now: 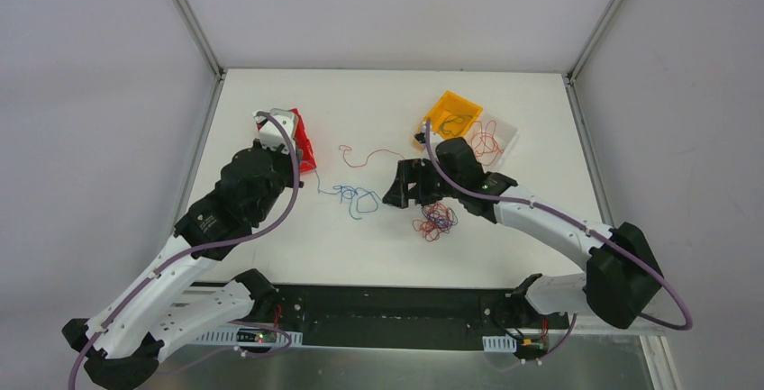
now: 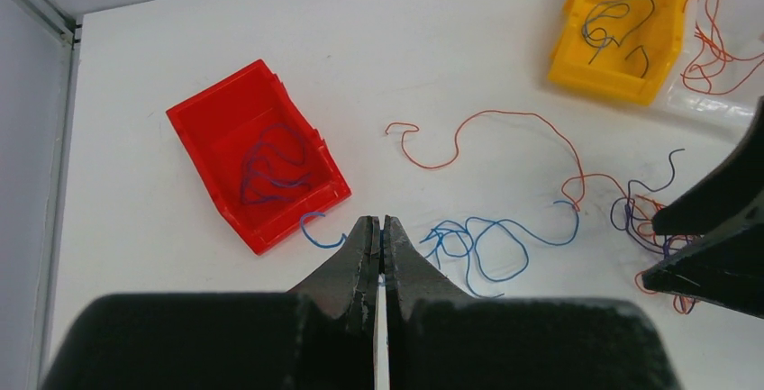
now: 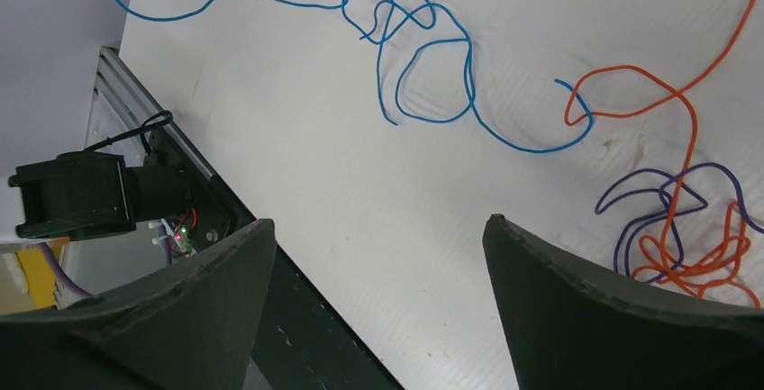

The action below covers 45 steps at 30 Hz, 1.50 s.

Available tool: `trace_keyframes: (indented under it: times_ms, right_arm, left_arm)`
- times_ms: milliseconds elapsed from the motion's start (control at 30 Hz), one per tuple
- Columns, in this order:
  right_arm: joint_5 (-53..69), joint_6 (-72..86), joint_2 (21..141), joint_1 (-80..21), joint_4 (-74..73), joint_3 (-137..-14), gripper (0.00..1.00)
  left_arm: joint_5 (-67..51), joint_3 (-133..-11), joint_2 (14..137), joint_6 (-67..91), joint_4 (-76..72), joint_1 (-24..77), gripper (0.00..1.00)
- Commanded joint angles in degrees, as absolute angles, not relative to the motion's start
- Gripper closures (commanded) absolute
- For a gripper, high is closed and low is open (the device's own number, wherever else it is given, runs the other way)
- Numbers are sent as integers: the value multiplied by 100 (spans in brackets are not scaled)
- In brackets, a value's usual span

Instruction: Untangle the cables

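A blue cable (image 1: 356, 196) lies in loops mid-table; it also shows in the left wrist view (image 2: 491, 246) and in the right wrist view (image 3: 432, 48). My left gripper (image 2: 379, 223), seen from above beside the red bin (image 1: 295, 178), is shut, with the blue cable's left end running between its jaws. A long orange-red cable (image 1: 365, 154) (image 2: 504, 115) curves behind it. A tangle of red, orange and purple cables (image 1: 435, 219) (image 3: 685, 246) lies to the right. My right gripper (image 1: 403, 194) (image 3: 378, 221) is open and empty, just left of that tangle.
A red bin (image 1: 304, 142) (image 2: 194, 138) at the left holds dark blue wires. A yellow bin (image 1: 453, 111) (image 2: 577, 57) at the back right holds dark wires. A clear tray (image 1: 500, 138) beside it holds red wires. The black base rail (image 3: 297, 318) runs along the near edge.
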State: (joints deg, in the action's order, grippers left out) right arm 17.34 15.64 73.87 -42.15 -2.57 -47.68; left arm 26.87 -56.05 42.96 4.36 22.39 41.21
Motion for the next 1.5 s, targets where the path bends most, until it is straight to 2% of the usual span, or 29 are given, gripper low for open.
trace_keyframes:
  times_ms: [0,167,1100,1367,1433,1467]
  right_arm:
    - [1619,1244,7905,-4418,-333,-5428,11]
    - [1314,1028,8524,-4714,-505,-5999,10]
    - [307,869,10182,-5375,-567,-6738,11]
    - [-651,459,10555,-5506,-868,-7339,11]
    - [-844,253,10608,-5500,-919,-7397,14]
    - [-900,167,10642,-5501,-947,-7408,20]
  left_arm:
    - [2189,-5637,4172,204,2224,4113,100]
    - [1758,-5503,4142,-103,2224,4113,100]
    - [2333,-5212,3491,-170,2224,4065,100]
    - [2408,-5182,3375,-143,2207,4021,100]
    - [2396,-5185,3379,-147,2206,4017,100]
    - [2387,-5185,3389,-145,2199,4017,100]
